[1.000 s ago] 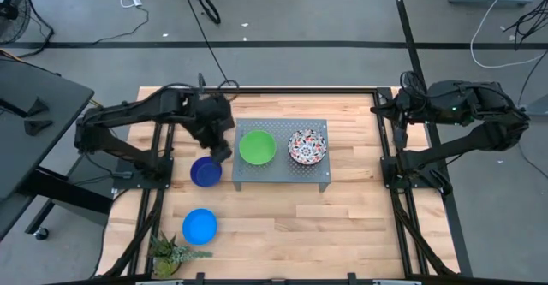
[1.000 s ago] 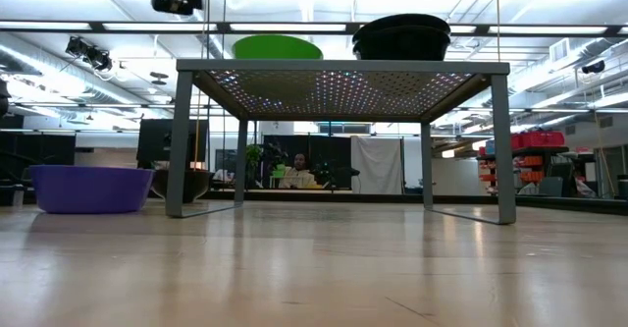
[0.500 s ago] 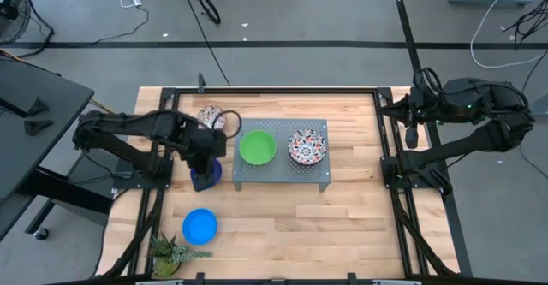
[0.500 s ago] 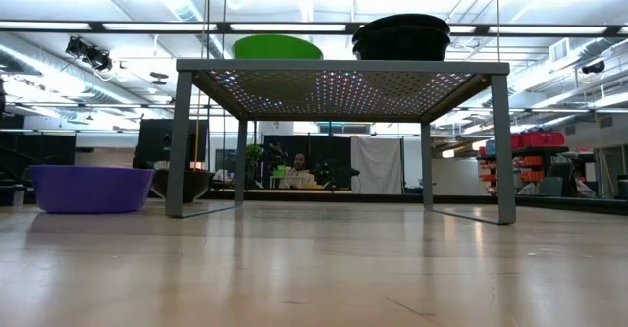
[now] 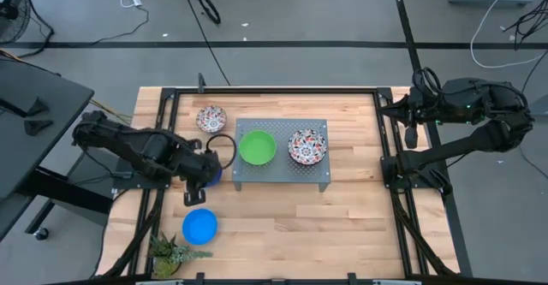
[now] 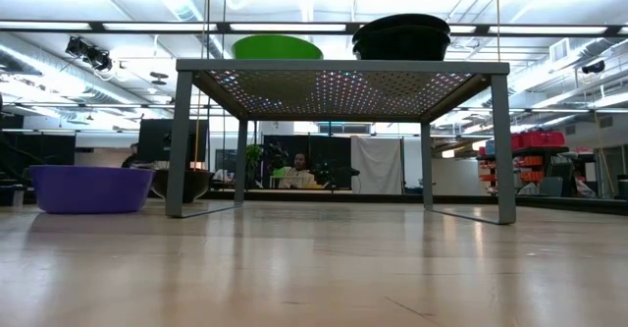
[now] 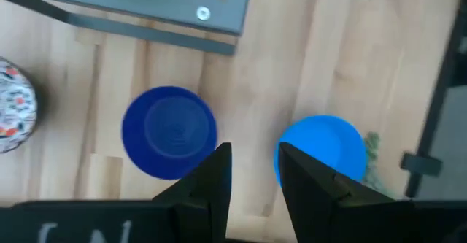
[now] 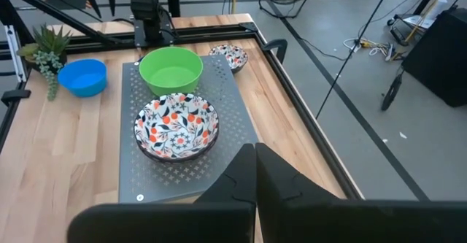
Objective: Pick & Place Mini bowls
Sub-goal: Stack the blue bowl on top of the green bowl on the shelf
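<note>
Left of the grey tray (image 5: 318,127), bare wood lies open around the dark blue bowl (image 7: 169,132) and bright blue bowl (image 5: 199,226), above which the left gripper (image 7: 252,163) hangs part-open and empty, while the right gripper (image 8: 255,159) waits shut and empty over the table's right side.

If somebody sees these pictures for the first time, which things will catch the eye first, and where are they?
The green bowl and a floral bowl stand side by side on the grey perforated tray at mid-table. Left of the tray, the left pincer hangs empty between the dark blue bowl and the bright blue bowl. Another floral bowl sits near the table's far edge.
</note>
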